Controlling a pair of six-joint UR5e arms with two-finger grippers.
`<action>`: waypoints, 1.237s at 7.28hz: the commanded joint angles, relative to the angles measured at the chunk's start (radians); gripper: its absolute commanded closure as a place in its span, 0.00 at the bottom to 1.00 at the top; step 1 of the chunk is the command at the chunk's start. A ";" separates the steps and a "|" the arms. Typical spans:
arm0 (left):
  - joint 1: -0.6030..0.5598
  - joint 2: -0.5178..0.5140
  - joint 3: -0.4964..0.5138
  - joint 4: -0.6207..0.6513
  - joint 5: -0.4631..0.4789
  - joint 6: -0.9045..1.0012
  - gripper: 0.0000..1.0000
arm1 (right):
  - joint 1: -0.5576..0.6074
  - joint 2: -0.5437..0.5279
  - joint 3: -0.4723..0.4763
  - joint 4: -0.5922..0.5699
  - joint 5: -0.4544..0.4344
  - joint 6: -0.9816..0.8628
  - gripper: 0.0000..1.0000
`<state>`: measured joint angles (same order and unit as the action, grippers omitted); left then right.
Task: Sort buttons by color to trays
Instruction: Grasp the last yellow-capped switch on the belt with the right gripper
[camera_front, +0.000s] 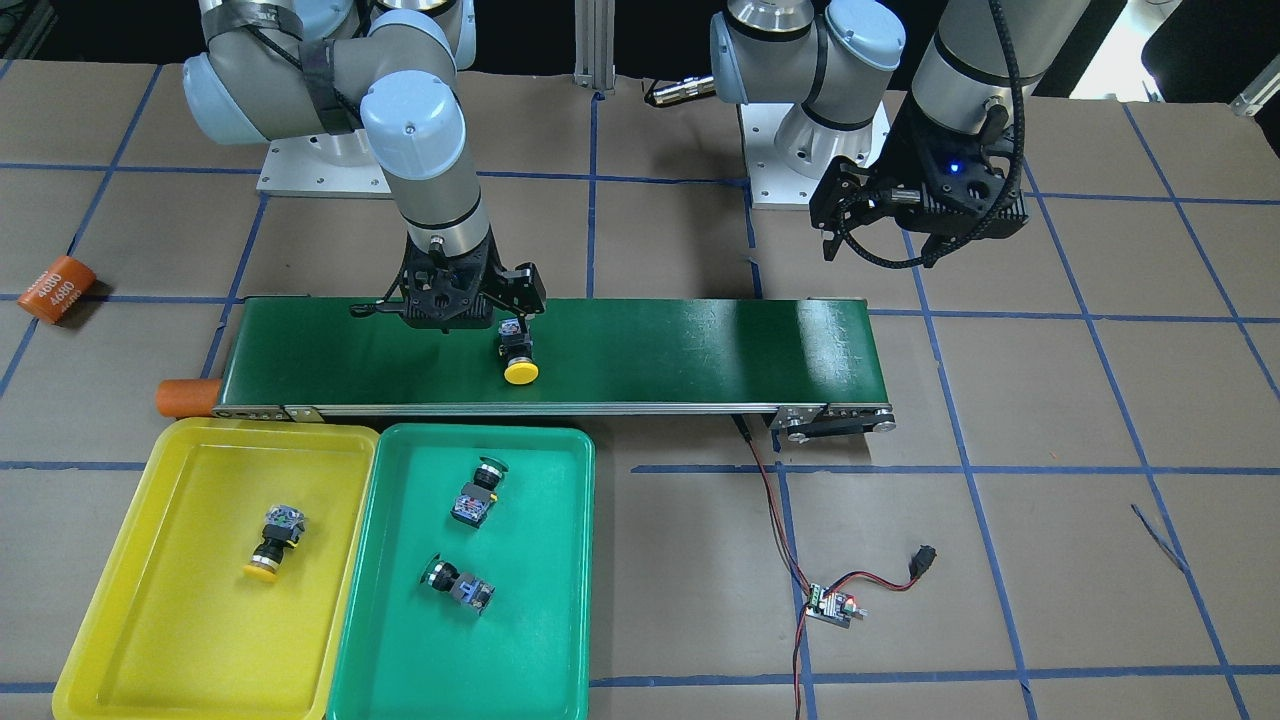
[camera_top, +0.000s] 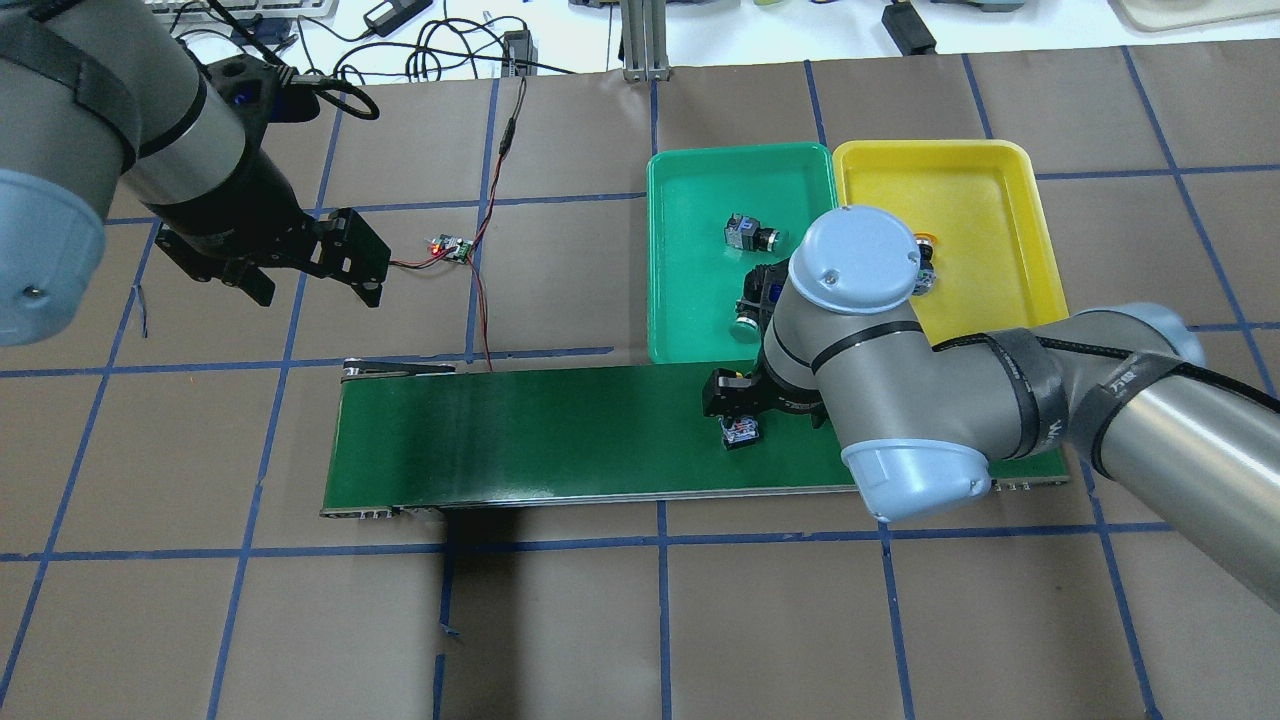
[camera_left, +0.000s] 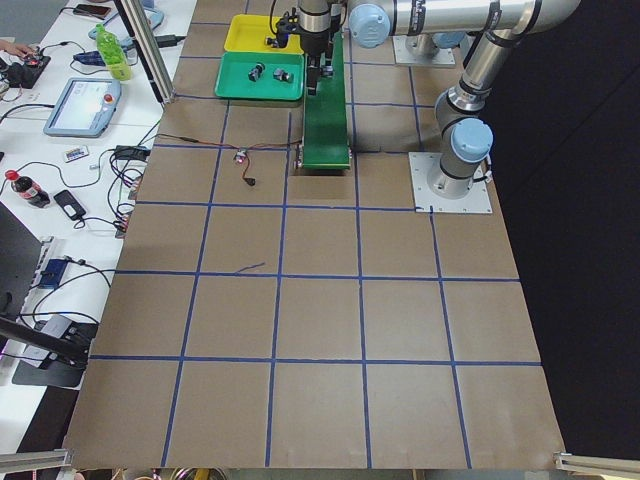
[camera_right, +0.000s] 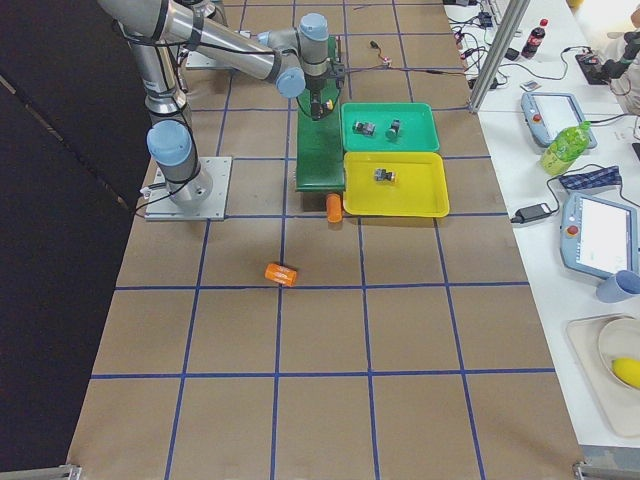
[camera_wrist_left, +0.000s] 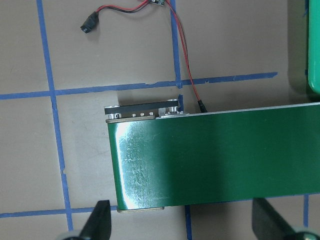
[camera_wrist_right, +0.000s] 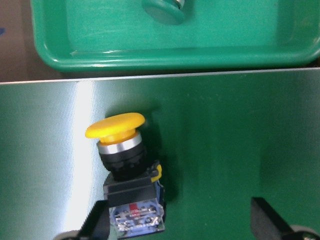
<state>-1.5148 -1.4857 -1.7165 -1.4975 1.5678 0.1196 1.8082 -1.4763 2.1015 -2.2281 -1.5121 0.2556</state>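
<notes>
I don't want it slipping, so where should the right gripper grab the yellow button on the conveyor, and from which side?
On the yellow button, probably the square black body, from straight above, pinching its flat sides. It lies on its side on the belt, and the rounded cap would likely slip.

The right gripper hung low, pointing straight down, jaws spread wide. The left gripper hovered higher on the left, jaws likewise apart.

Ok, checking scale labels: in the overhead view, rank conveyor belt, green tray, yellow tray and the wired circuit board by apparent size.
Conveyor belt; green tray and yellow tray, too alike to rank; circuit board smallest.
</notes>
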 joint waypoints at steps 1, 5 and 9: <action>0.002 -0.001 0.000 -0.001 -0.002 0.000 0.00 | 0.003 0.017 0.006 -0.012 -0.002 -0.004 0.00; 0.004 -0.001 0.000 -0.001 0.000 0.000 0.00 | -0.003 0.051 -0.008 -0.015 -0.005 -0.025 0.83; 0.004 0.001 -0.002 -0.001 0.000 0.000 0.00 | -0.077 0.175 -0.262 0.066 -0.028 -0.058 0.92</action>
<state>-1.5110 -1.4857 -1.7175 -1.4987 1.5677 0.1197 1.7686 -1.3774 1.9630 -2.2134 -1.5250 0.2077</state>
